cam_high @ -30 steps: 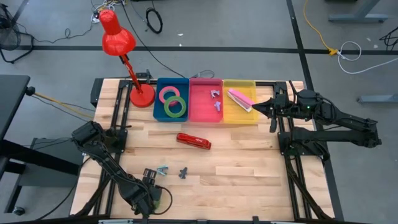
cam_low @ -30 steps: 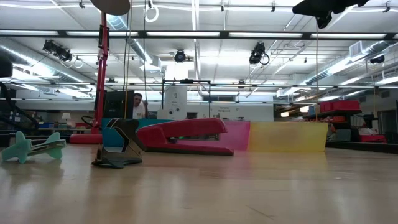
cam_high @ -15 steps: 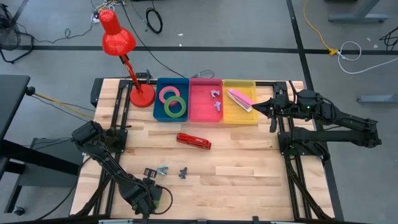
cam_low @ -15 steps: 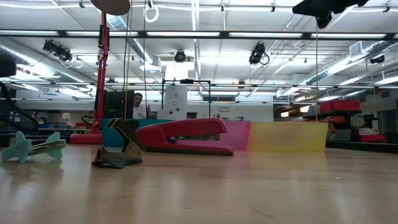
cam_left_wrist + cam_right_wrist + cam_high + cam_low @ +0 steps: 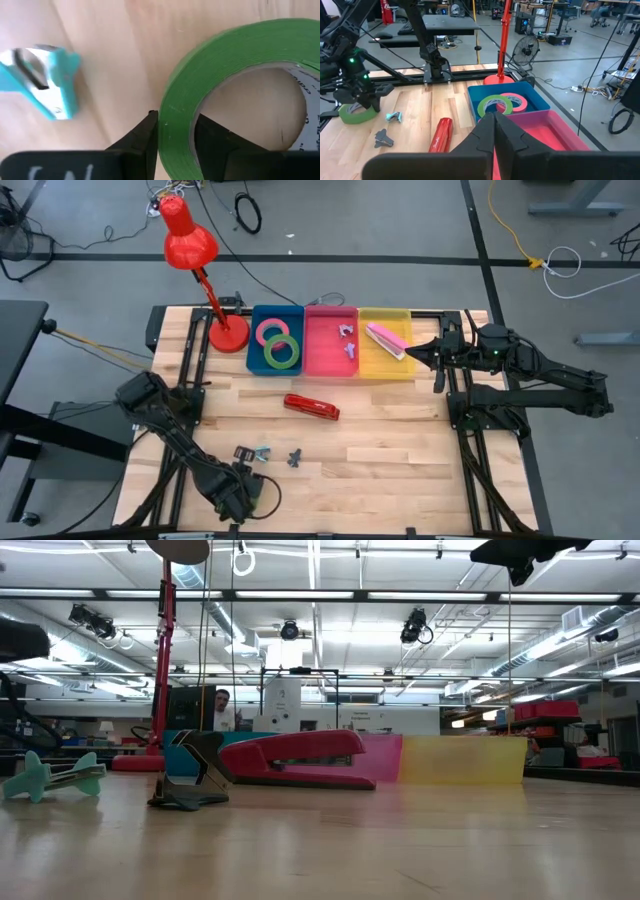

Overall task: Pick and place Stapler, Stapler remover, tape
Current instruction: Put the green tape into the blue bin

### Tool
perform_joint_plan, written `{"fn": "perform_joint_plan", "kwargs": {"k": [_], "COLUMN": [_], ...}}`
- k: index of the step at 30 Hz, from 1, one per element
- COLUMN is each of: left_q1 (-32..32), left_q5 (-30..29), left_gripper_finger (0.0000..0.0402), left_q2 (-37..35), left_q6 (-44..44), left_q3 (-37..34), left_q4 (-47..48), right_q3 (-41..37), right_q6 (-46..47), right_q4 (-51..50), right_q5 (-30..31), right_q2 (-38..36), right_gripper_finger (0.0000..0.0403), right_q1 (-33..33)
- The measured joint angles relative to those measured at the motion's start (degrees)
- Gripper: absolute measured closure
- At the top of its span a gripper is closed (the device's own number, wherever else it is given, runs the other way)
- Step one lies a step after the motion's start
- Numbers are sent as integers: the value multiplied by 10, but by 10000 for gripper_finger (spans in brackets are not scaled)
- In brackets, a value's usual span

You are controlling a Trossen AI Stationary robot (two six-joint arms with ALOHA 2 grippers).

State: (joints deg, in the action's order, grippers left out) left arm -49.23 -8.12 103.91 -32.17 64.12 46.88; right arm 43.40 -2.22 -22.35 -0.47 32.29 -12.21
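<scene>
My left gripper (image 5: 175, 122) points down near the table's near left corner (image 5: 245, 498), shut on a green tape roll (image 5: 240, 45) that also shows in the right wrist view (image 5: 356, 114). A red stapler (image 5: 311, 407) lies mid-table. Between it and my left gripper lie a teal stapler remover (image 5: 260, 451) and a dark one (image 5: 295, 458). My right gripper (image 5: 412, 352) hangs shut and empty by the yellow bin's right end, above the table. My left gripper pinches the green roll's wall (image 5: 177, 107), one finger (image 5: 150, 132) outside the ring and the other (image 5: 212, 135) inside its open centre. The fingers come from above, pointing down. In the right wrist view the roll appears to sit low on the table.
Along the far edge stand a blue bin (image 5: 258, 350) holding a green and a pink tape roll, a pink bin (image 5: 325, 360) with small removers, and a yellow bin (image 5: 380, 365) with a pink stapler. A red desk lamp (image 5: 228, 333) stands left of them.
</scene>
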Motion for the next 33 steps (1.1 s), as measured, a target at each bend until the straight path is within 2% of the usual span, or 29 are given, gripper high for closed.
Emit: {"fn": "perform_joint_plan", "kwargs": {"k": [11, 17, 22, 30, 33], "left_q1": [68, 125, 182, 298, 346], "left_q5": [-56, -111, -139, -142, -124], "left_gripper_finger": [290, 290, 290, 290, 290], "left_q2": [-86, -154, -214, -285, -298], "left_q6": [96, 138, 192, 287, 323], "left_q3": [0, 0, 0, 0, 0], "left_q4": [65, 121, 128, 129, 131], "right_q3": [0, 0, 0, 0, 0], "right_q6": [0, 0, 0, 0, 0], "right_q4": [0, 0, 0, 0, 0], "right_q5": [0, 0, 0, 0, 0], "right_q2": [0, 0, 0, 0, 0], "right_gripper_finger": [393, 393, 393, 393, 393], "right_q1": [0, 0, 0, 0, 0]}}
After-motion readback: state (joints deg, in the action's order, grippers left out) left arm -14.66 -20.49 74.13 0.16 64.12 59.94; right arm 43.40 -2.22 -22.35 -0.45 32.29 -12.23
